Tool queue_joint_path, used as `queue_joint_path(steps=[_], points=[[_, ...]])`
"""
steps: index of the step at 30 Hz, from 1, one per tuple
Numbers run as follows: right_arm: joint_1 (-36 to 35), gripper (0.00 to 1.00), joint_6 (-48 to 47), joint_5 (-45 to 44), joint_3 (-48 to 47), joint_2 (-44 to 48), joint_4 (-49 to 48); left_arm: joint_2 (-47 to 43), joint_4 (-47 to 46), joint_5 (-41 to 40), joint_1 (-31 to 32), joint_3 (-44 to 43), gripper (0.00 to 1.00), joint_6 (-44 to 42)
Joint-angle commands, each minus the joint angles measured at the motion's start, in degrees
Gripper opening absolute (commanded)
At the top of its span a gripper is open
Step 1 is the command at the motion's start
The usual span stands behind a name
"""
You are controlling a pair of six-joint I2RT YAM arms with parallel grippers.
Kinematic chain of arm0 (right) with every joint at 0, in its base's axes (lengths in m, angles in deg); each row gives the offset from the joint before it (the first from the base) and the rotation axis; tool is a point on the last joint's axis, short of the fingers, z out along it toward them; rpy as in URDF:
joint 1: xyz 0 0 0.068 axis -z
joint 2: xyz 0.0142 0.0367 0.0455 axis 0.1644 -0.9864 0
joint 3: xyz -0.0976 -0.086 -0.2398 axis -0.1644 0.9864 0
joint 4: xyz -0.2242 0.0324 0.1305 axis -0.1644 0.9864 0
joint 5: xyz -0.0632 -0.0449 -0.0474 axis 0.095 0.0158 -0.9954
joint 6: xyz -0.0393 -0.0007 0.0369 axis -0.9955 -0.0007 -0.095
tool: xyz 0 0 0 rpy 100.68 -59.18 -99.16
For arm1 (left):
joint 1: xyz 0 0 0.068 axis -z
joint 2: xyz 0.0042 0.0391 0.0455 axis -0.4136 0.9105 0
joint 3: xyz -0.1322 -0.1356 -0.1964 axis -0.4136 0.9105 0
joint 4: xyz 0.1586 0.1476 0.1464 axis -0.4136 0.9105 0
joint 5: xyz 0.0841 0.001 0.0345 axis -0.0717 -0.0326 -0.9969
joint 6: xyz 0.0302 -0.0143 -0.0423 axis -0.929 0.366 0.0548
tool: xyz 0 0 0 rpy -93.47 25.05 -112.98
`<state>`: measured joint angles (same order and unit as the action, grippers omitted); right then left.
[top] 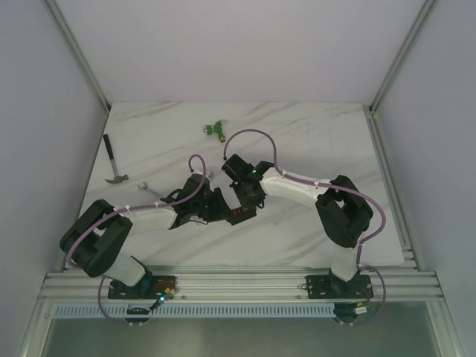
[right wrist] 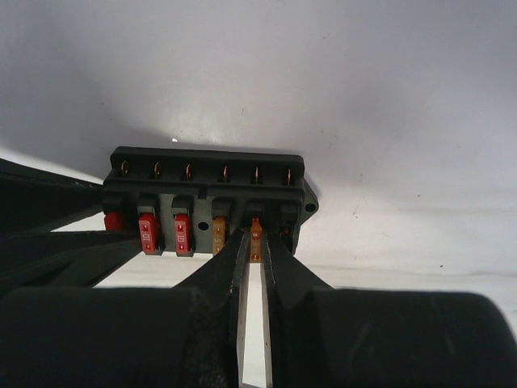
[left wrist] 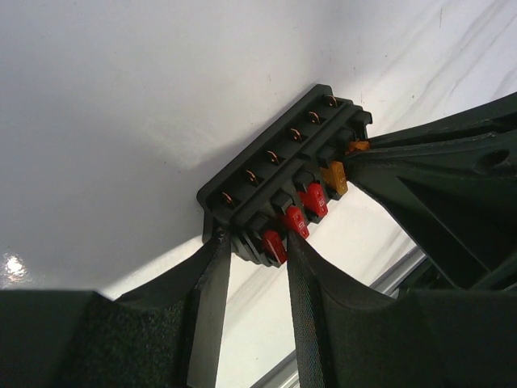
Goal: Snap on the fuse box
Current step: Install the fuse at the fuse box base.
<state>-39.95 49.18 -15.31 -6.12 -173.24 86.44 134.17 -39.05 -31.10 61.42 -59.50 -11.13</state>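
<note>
The black fuse box (top: 236, 216) is at mid-table between both grippers, off the marble surface in the wrist views. Its row of red and orange fuses shows in the left wrist view (left wrist: 283, 170) and the right wrist view (right wrist: 202, 186). My left gripper (top: 222, 210) is part open on the box's near end (left wrist: 254, 240), with one finger (left wrist: 212, 275) on its corner. My right gripper (top: 244, 202) is pinched on an orange fuse (right wrist: 255, 230) near the box's other end, its fingertips (right wrist: 242, 250) almost together. The right gripper also shows in the left wrist view (left wrist: 436, 162).
A hammer (top: 114, 160) lies at the far left of the table. A green T-shaped connector (top: 216, 129) lies at the back centre. A small pale piece (top: 146, 186) lies just behind the left arm. An aluminium rail (top: 238, 282) runs along the front edge.
</note>
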Motion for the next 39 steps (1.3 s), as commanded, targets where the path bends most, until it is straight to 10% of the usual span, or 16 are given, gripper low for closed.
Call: queue_joint_path(steps=[1, 15, 39], points=[[-0.9, 0.05, -0.9, 5.3, 5.5, -6.1, 0.4, 0.2, 1.7, -0.6, 0.3, -0.6, 0.42, -0.3], [-1.0, 0.36, 1.0, 5.1, 3.3, 2.8, 0.6, -0.2, 2.4, -0.8, 0.3, -0.7, 0.43, -0.4], [-0.5, 0.27, 5.2, 0.4, 0.6, 6.3, 1.8, -0.3, 2.7, -0.7, 0.3, -0.7, 0.43, -0.4]])
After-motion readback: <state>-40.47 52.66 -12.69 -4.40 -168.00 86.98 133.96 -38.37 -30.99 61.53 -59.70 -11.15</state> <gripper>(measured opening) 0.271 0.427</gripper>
